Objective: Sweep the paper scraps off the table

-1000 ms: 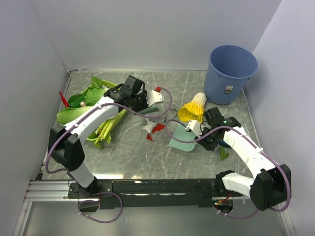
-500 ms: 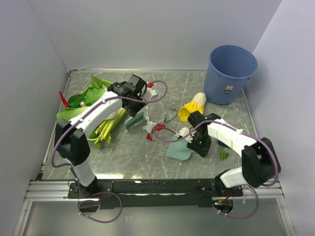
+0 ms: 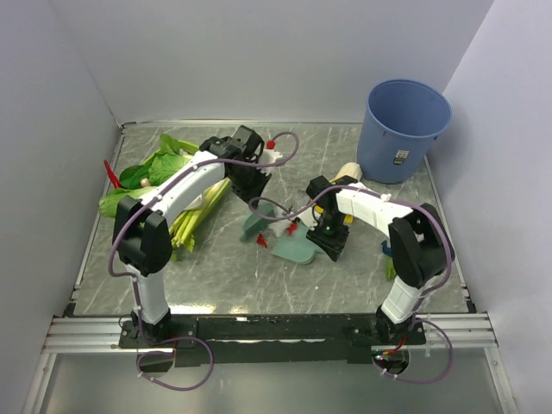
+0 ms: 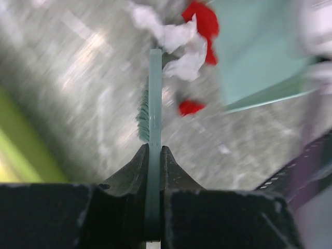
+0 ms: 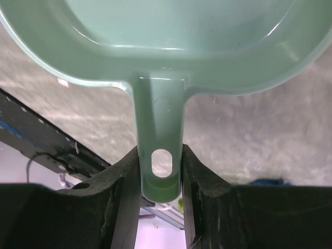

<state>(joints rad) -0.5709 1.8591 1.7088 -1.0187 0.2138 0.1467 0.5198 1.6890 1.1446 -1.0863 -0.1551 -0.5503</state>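
Note:
A pale green brush point(image 4: 154, 104) is clamped edge-on in my left gripper point(image 4: 154, 150), which is shut on it. In the top view this left gripper point(image 3: 255, 203) hangs over the middle of the table point(image 3: 216, 276), with the brush point(image 3: 256, 222) just left of the paper scraps. White scraps point(image 4: 176, 36) and red scraps point(image 4: 206, 21) lie at the brush tip, and a small red scrap point(image 4: 191, 107) lies beside it. My right gripper point(image 5: 161, 150) is shut on the handle of the green dustpan point(image 5: 171, 36). The dustpan point(image 3: 296, 252) lies flat, its mouth next to the scraps point(image 3: 278, 227).
A blue bin point(image 3: 404, 129) stands at the back right. Leafy green vegetables point(image 3: 164, 168) lie at the left under my left arm. A yellow-and-white vegetable point(image 3: 347, 175) lies behind my right arm. Small blue and green bits point(image 3: 390, 263) lie near the right arm's base.
My left arm has swung the brush a little nearer, up to the scraps. My right arm has carried the dustpan left to the scraps' other side.

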